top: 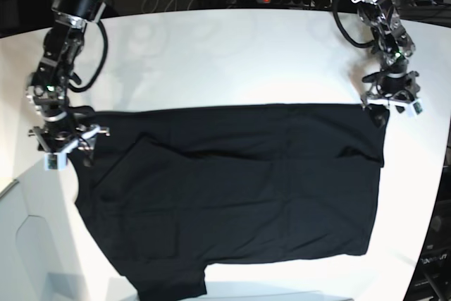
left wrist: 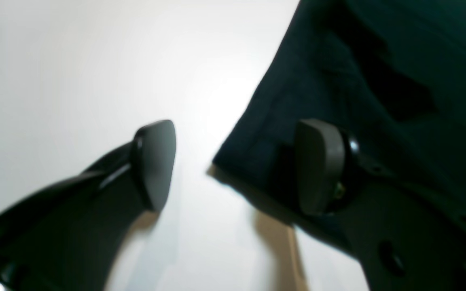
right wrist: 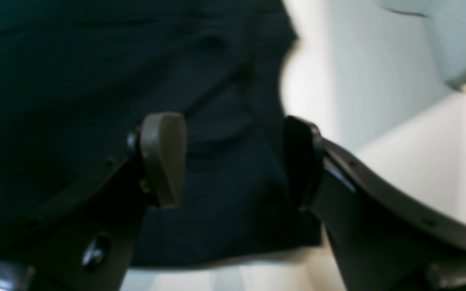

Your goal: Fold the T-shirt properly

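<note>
Nearest, the T-shirt (top: 232, 195) hem lies flat on the table. Both my left end effector (left wrist: 237, 165) and right end effector (right wrist: 233, 159) stand wide, empty; slack corners may slide.

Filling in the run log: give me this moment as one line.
T-shirt: spread on table | left gripper: jaws open, at shirt corner | right gripper: jaws open, over shirt edge
</note>
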Robot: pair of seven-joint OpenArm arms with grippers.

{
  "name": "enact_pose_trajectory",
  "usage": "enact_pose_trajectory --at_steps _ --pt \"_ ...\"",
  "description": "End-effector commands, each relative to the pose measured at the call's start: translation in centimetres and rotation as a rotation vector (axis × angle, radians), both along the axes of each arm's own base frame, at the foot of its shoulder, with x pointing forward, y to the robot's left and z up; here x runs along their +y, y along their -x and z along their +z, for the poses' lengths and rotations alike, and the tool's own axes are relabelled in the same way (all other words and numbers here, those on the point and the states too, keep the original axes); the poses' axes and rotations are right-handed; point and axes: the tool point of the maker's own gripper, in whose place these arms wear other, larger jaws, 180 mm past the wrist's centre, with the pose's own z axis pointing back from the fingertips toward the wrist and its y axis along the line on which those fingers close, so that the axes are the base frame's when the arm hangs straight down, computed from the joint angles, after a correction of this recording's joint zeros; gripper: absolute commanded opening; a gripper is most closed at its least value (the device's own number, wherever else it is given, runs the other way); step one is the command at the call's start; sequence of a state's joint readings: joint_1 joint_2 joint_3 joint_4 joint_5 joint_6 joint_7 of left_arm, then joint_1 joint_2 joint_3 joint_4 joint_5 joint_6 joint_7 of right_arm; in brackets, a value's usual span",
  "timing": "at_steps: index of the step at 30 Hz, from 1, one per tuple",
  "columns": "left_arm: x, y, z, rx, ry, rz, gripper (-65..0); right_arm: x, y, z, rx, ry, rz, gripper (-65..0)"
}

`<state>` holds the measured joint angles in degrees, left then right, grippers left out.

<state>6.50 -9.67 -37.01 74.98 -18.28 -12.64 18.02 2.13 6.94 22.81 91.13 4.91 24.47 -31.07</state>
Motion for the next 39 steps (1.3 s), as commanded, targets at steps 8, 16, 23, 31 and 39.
enact_pose_trajectory --at_steps 8,16,23,31,39 --pt "0.1 -0.7 -0.4 -0.01 0.015 -0.002 -45.4 -2.1 0.3 1.0 -0.025 0.049 -0.006 -26.0" --pt "0.3 -0.1 -0.7 0.003 0.012 0.002 -63.3 -3.0 0.8 0.9 -0.017 0.051 -0.029 -26.0" --pt "0.4 0.0 -0.7 0.006 0.011 0.002 -64.8 -5.4 1.4 0.1 0.007 0.044 -0.087 -21.5" --pt "0.5 0.0 -0.8 0.01 0.008 0.002 -64.8 -6.8 2.6 -4.1 0.116 0.007 -0.11 -21.6" --pt "0.5 0.1 -1.0 0.018 0.009 0.003 -64.8 -6.8 2.8 -6.1 0.165 -0.03 -0.122 -23.9"
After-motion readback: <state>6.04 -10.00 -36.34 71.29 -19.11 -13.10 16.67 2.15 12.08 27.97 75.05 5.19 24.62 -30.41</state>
